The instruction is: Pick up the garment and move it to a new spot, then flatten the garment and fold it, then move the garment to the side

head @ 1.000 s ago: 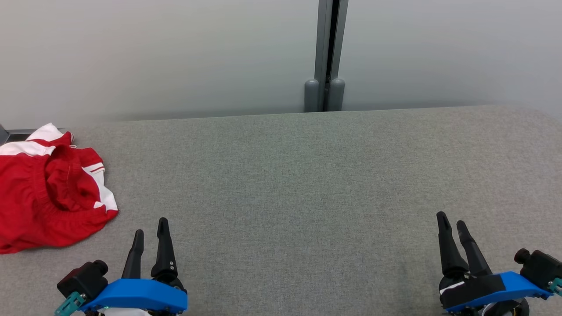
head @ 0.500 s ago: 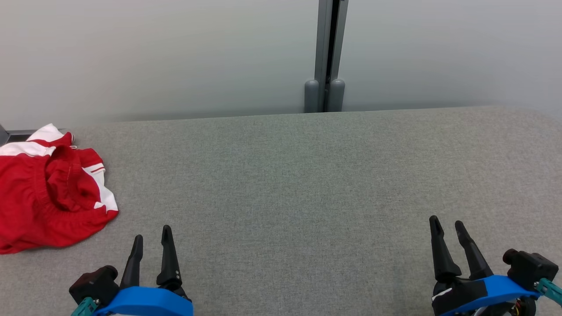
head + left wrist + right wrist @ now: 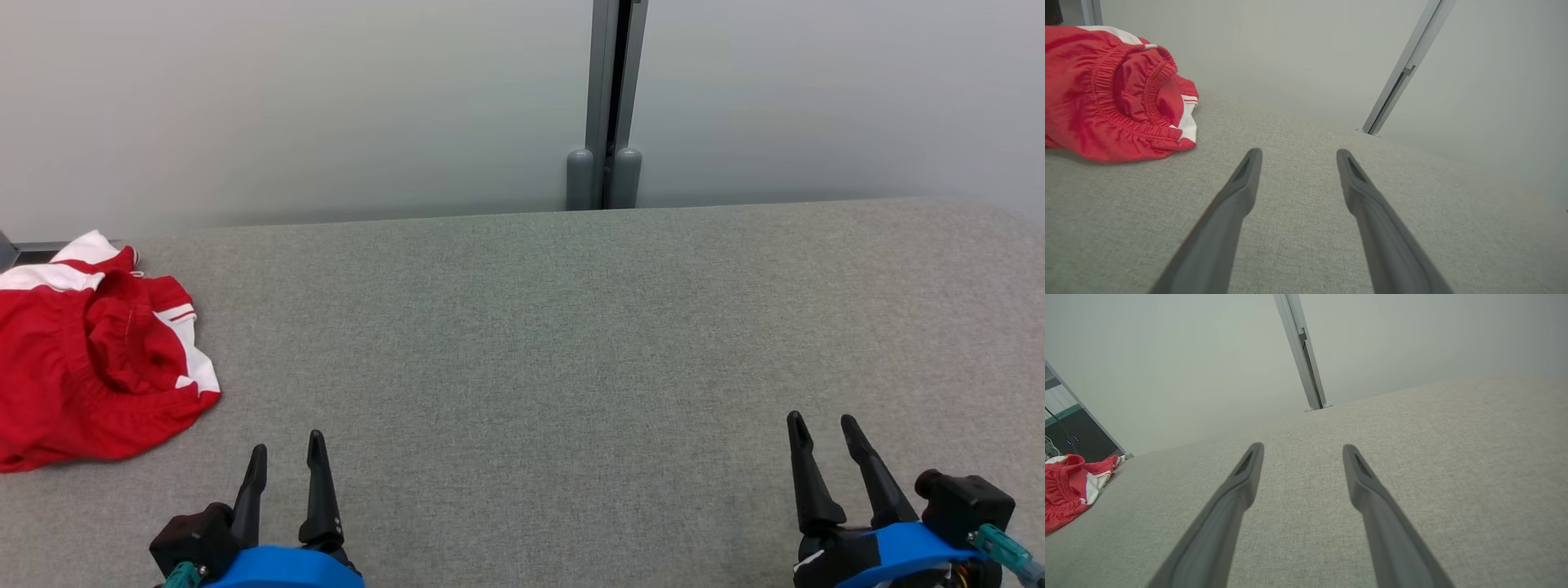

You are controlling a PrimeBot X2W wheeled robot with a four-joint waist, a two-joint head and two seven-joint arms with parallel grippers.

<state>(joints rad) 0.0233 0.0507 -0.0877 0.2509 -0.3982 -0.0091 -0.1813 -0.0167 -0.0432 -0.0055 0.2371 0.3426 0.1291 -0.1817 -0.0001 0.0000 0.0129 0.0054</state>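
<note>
Crumpled red-and-white cloth garment lies forward-left of the nearer left gripper — right gripper well apart; both spread, empty.

Garment: bright red with white panels, one white panel crossed by thin red stripes; tabletop: uniform heathered grey weave; wall: plain pale grey; post: darker grey; left gripper and right gripper: black fingers, blue housings, teal connectors.
</note>
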